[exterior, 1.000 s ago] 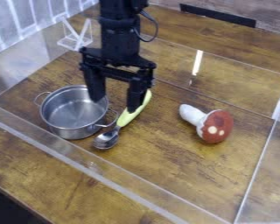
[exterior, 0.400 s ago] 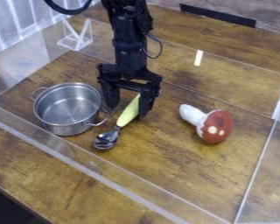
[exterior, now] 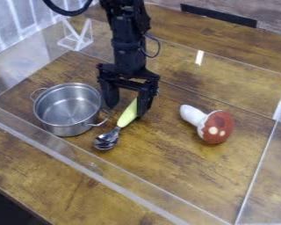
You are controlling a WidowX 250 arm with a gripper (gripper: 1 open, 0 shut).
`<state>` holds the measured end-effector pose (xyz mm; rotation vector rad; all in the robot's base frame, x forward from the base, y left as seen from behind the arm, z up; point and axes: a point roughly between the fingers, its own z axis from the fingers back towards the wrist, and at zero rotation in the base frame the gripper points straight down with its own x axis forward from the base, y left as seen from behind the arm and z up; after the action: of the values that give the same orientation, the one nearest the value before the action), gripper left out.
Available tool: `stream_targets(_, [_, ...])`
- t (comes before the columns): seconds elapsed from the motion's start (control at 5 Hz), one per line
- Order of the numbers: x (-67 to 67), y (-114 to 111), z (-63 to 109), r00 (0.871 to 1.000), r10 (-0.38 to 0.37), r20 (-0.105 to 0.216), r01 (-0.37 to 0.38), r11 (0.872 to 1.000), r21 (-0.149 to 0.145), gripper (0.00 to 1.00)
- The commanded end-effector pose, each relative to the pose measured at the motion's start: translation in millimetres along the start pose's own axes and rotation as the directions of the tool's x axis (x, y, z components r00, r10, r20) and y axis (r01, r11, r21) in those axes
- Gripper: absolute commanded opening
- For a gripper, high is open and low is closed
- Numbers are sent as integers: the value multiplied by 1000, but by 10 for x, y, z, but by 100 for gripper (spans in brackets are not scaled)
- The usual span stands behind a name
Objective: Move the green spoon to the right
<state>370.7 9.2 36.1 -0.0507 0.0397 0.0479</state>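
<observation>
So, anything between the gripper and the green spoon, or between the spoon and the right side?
Nothing visible blocks the open gripper from the green spoon. Farther right, the red-capped mushroom could obstruct a long slide.

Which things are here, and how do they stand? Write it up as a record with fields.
spoon: on the table, bowl end toward the camera
pot: left of the spoon in the picture
mushroom: lying on its side, right of the spoon
gripper: open, at the spoon's handle
task: spoon not yet right of the mushroom
</observation>
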Motion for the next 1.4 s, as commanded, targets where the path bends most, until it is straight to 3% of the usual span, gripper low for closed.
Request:
stream_targets(0.0, [69, -215, 324, 994, -75, 76, 75, 997, -3, 100])
stream_targets(0.4, [61, -34, 218, 993, 89, 82, -88, 996, -15, 100])
stream_targets(0.6, [79, 108, 162, 980, 180, 83, -179, 984, -21, 100])
stream_targets(1.2, [18, 17, 173, 994, 82, 72, -80, 996, -33, 100])
